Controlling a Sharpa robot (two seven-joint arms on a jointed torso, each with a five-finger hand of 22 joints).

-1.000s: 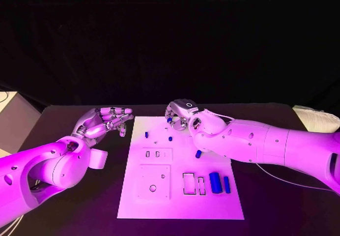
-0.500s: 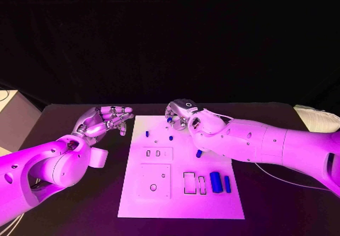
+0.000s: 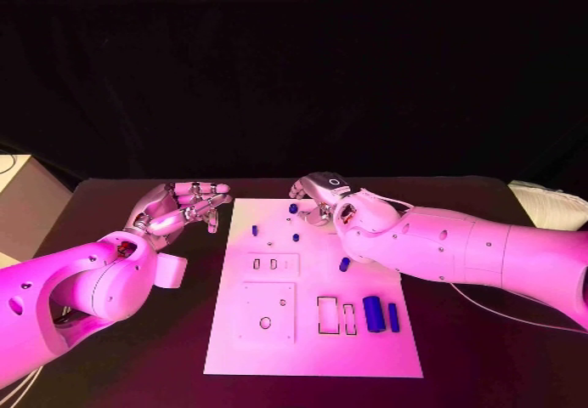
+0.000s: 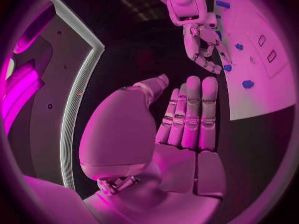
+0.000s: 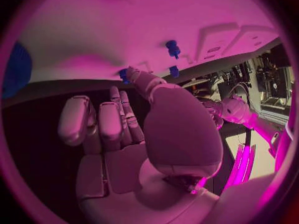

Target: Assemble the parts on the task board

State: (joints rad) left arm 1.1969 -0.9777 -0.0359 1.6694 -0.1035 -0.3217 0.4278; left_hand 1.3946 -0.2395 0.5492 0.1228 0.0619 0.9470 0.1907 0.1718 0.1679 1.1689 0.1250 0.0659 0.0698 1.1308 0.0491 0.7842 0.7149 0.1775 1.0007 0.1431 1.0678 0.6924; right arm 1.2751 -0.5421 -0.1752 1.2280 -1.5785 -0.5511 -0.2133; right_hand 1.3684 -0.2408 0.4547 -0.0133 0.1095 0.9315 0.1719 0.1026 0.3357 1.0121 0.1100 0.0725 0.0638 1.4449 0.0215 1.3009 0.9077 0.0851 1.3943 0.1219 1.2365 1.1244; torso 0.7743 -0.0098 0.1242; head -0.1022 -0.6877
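My right hand has edged right since a second ago, uncovering a small blue part just left of its fingers; those fingers are curled, though whether they pinch anything I cannot tell; the task board lies centre frame, more parts at its lower right; my left hand hovers upper left beside the board, fingers together, holding nothing.

Open black counter at 3 and 9 o'clock of the task board, with bare board along its 6 o'clock edge. Crowded at 12 o'clock: right hand above small blue parts. Left hand just off the 10 o'clock corner. Blue cylinders lying toward 4 o'clock, beside open slots.
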